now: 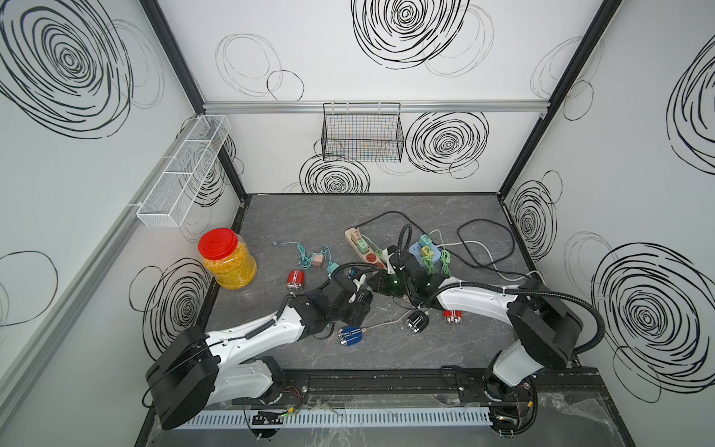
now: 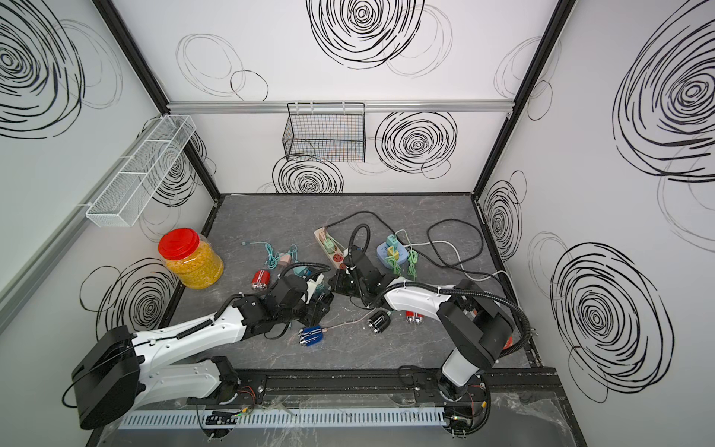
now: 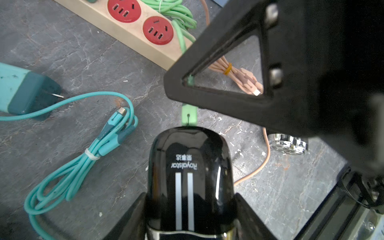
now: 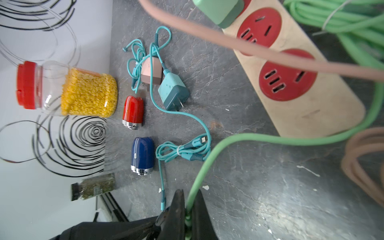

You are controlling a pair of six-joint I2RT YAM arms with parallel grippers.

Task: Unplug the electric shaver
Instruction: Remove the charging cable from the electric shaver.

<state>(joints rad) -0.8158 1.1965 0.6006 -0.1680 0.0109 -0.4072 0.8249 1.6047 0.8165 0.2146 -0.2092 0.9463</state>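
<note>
Far left, the jar [image 1: 227, 257] of yellow grains stands by the left wall, red lid on. Just right of it, a red shaver [image 1: 295, 280] lies on the grey table [image 1: 294, 216]. Next come a pink charger [image 4: 151, 72] and a teal charger [image 4: 173, 93], touching each other with prongs bare, and a teal cable [image 3: 83, 162] is bundled close by.

Now to mid-table. The left gripper [image 3: 190, 203] has its fingers [image 3: 133, 218] clamped on either side of the black shaver [image 3: 190, 166], just on the near side of the wooden power strip [image 3: 128, 31]. A green plug [image 3: 188, 115] meets the shaver's end, touching the casing. Whether it's fully seated, I can't tell.

Right behind that plug, the right gripper [image 4: 188, 207] is pinched tight on the green cable [image 4: 259, 137], which curves off past the strip's near end. On the strip, two red sockets sit bare and a green adapter [image 4: 220, 12] fills the next one along.

Right of the strip is a round blue socket hub [image 1: 423, 253] carrying green and yellow plugs. Along the near side of the table, left to right, lie a blue shaver [image 1: 350, 336], a spare black shaver [image 1: 416, 322] and a second red shaver [image 1: 452, 316].
</note>
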